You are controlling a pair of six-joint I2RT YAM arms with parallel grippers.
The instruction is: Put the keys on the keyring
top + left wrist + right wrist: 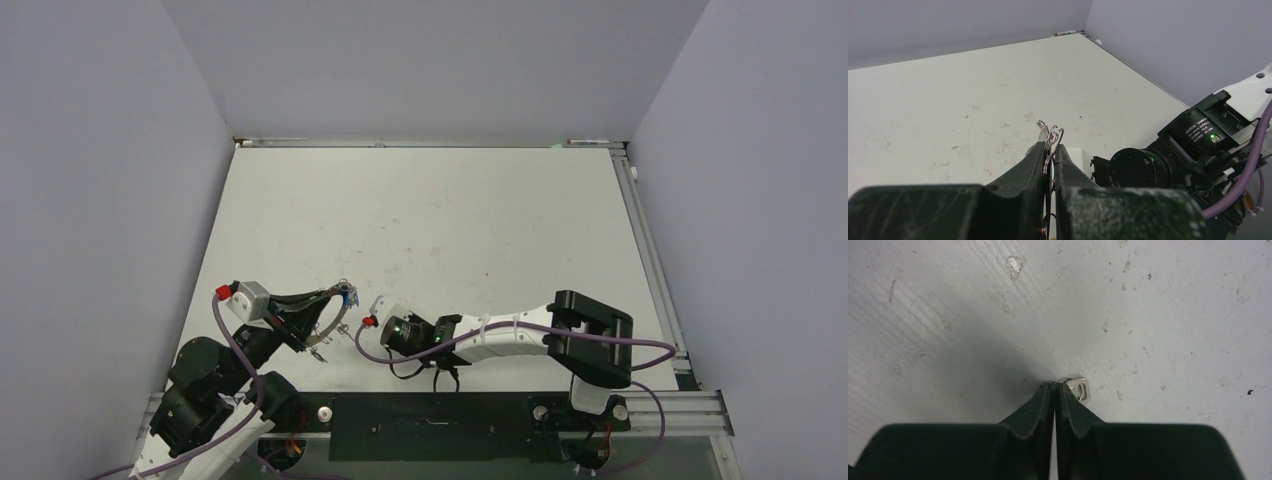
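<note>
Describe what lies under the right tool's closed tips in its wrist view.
The head of a silver key peeks out beside the right tool, against the table. The rest is covered by the fingers, so whether it is gripped is unclear.

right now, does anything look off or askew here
Mostly the small silver metal key: it sits off to one side of the right gripper's closed tips, not squarely between them, so I can't tell whether it's gripped. The large silvery metal keyring is clamped edge-on in the left gripper.
</note>
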